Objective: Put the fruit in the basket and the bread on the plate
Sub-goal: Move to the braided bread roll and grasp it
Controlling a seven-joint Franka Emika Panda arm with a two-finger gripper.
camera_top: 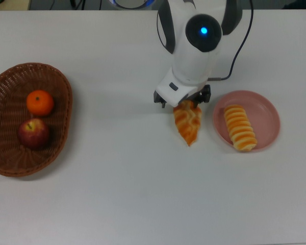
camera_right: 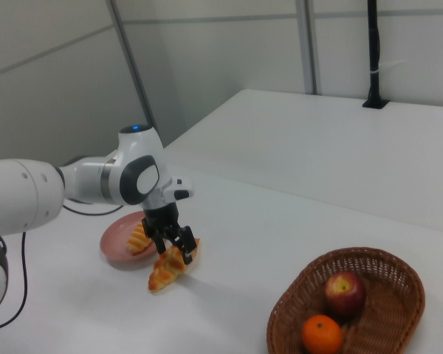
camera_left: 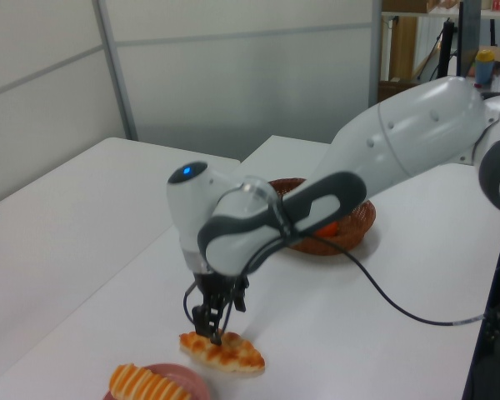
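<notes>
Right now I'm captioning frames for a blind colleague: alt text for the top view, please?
A white robot arm's gripper is down over one end of a braided loaf on a white table. To the top view's right, a striped roll lies on a pink plate; far left, a basket holds an apple and a mandarin.

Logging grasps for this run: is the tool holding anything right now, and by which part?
Nothing held yet. The tool is open, straddling one end of the braided loaf, which lies on the table.
</notes>
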